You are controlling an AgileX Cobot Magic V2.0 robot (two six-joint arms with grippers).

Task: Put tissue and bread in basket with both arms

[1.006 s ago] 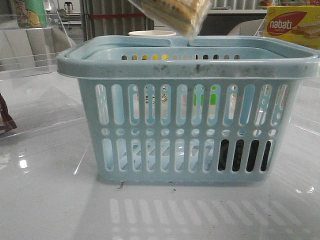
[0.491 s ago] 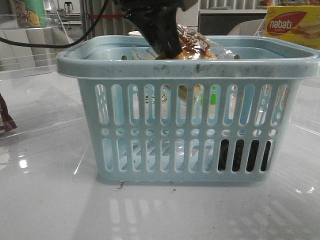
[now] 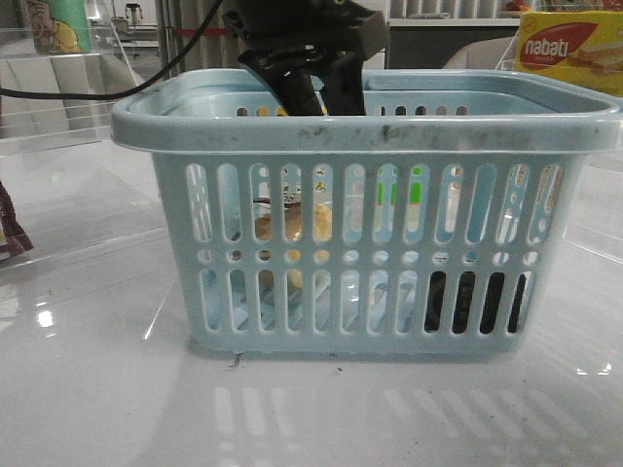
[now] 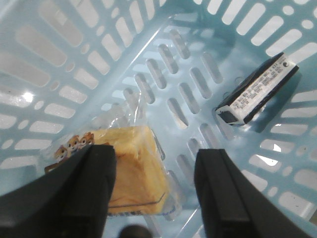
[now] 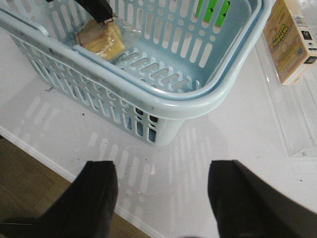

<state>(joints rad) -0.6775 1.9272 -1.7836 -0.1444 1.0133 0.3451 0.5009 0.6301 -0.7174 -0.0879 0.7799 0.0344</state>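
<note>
Front view: left gripper [image 3: 316, 92] reaches down past the rim of the basket [image 3: 365, 131], which stands on the bench [image 3: 97, 389]. Through the slots, the bread [image 3: 297, 224] shows as a golden patch left of centre, low inside. A dark mass behind the lower right slots — the tissue [image 3: 477, 302], resting on the basket floor. A yellow-and-red nabati box [image 3: 569, 49] stands behind, outside the basket.

Left wrist view: fingers [image 4: 220, 191] spread apart, nothing between them. The bread [image 4: 136, 168] lies on the basket floor just below, partly under one finger; whether the wrapper touches that finger I cannot tell. The tissue [image 4: 257, 89] lies well apart from it, against the slotted wall.

Right wrist view: right gripper [image 5: 163, 198] hangs over the bench outside the basket [image 5: 198, 99], fingers released and empty. The bread [image 5: 101, 39] is visible inside, with the tip of the left arm above it.

Judgement: both items appear to be in the basket; only the left arm's retreat remains. Risks — the loose clear wrapper could snag on a finger and lift the bread out on the way up, or the arm could catch the rim and drag or tip the basket.
</note>
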